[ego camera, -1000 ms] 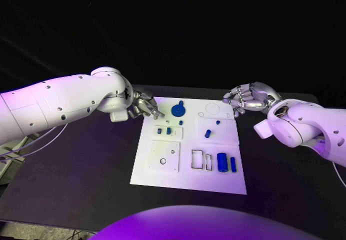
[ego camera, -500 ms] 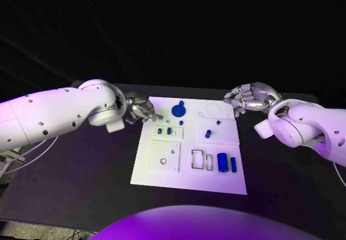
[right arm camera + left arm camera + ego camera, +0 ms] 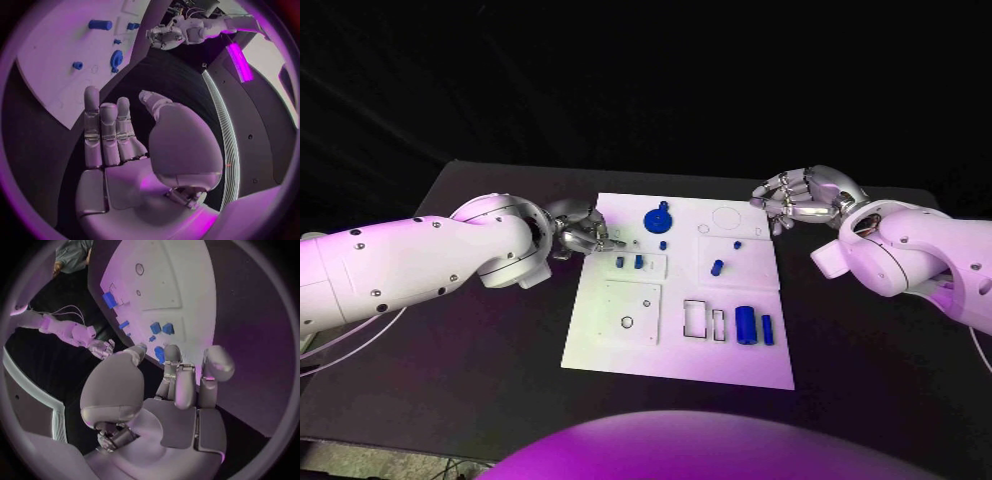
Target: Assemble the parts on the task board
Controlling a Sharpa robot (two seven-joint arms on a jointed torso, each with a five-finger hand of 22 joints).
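Note:
The white task board (image 3: 678, 350) lies in the middle of the black table. On it are a blue round disc (image 3: 656, 219), several small blue pegs such as a pair (image 3: 629, 262), and two blue blocks (image 3: 754, 326) beside empty slots. My left hand (image 3: 584, 232) hovers at the board's far left edge, fingers loosely bent, holding nothing; the left wrist view has it (image 3: 181, 385) above the pegs (image 3: 161, 328). My right hand (image 3: 795, 200) hangs over the board's far right corner, and its fingers (image 3: 103, 130) are straight and empty in the right wrist view.
Bare black table (image 3: 473, 340) surrounds the board on both sides. White cables (image 3: 358, 295) trail off the table's left edge under my left arm. The board (image 3: 56, 60) with the disc (image 3: 116, 57) is in the right wrist view too.
My left arm has turned a little, and its hand has moved slightly towards me along the board's left edge. The right hand has not moved.

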